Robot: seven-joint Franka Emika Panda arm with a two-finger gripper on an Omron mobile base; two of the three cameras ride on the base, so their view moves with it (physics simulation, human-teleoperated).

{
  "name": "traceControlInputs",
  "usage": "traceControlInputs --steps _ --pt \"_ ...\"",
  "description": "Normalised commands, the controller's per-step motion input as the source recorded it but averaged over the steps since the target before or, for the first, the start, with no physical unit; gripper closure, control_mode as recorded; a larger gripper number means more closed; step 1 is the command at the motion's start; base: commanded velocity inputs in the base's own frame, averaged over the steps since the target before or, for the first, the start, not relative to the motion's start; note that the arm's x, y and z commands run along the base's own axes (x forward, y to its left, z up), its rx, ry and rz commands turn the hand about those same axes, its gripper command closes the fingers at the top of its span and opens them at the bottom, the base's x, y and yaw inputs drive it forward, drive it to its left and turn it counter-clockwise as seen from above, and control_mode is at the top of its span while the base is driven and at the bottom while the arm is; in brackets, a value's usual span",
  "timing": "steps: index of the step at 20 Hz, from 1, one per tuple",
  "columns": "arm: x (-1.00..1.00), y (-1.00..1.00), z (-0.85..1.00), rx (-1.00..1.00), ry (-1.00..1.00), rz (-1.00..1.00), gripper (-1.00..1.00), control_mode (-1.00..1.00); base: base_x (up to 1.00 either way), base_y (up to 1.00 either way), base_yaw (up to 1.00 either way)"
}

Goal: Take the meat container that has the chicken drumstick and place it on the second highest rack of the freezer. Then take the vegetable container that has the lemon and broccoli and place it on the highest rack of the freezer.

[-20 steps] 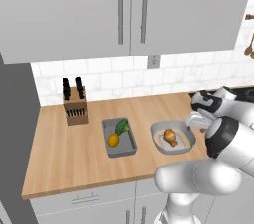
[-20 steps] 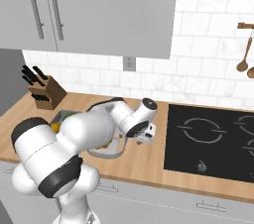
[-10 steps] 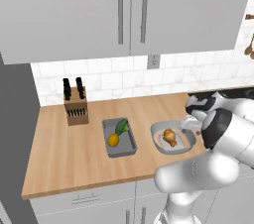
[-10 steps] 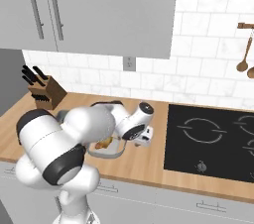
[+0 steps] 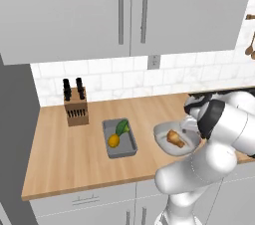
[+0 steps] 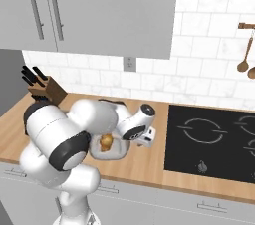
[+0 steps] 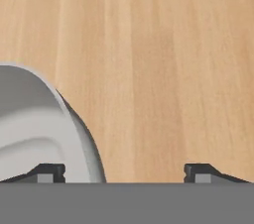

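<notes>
A: Which step are we on?

B: Judging by the scene, the first grasp; the meat container (image 5: 175, 140), a round grey dish with the chicken drumstick (image 5: 175, 138) in it, sits on the wooden bench (image 5: 74, 154) near its front edge, just left of the black cooktop (image 6: 209, 139); the vegetable container (image 5: 119, 138) with the lemon (image 5: 114, 141) and broccoli (image 5: 122, 127) lies untouched further left, in front of the knife block (image 5: 75, 105)

A: And the hand?

B: The hand (image 7: 124, 171) is released, fingers spread wide with nothing between them; it hangs low over the bench at the dish's cooktop side

A: How does the rim lie against the fingers?

B: In the hand view the curved rim of the meat container (image 7: 74, 114) runs in from the left and passes just inside one fingertip (image 7: 47, 172); the other fingertip (image 7: 201, 172) stands over bare wood, well clear of it

A: So how to do it well?

B: I'd have the wall sit squarely between the fingers, one inside the rim and one outside; come down until they straddle it, then close firmly; keep the dish level on the lift so the drumstick doesn't slide; whether the fingertips already touch the rim I can't tell
</notes>
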Motion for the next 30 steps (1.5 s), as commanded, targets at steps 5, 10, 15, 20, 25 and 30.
traceControlInputs --steps 5,10,15,20,25,30 --pt "0.04 0.08 -0.06 0.00 0.00 -0.01 -1.00 -1.00 0.00 0.00 0.00" --pt "-0.04 0.19 -0.05 0.00 0.00 0.00 -1.00 -1.00 0.00 0.00 0.00" --pt "-0.10 0.20 -0.01 0.00 0.00 0.00 -1.00 -1.00 0.00 0.00 0.00" --pt "-0.12 0.15 0.00 0.00 0.00 0.00 -1.00 -1.00 0.00 0.00 0.00" --pt "-0.11 0.11 0.00 0.00 0.00 0.01 -1.00 -1.00 0.00 0.00 0.00" --pt "-0.12 0.08 0.00 0.00 0.00 0.03 1.00 -1.00 0.00 0.00 0.00"
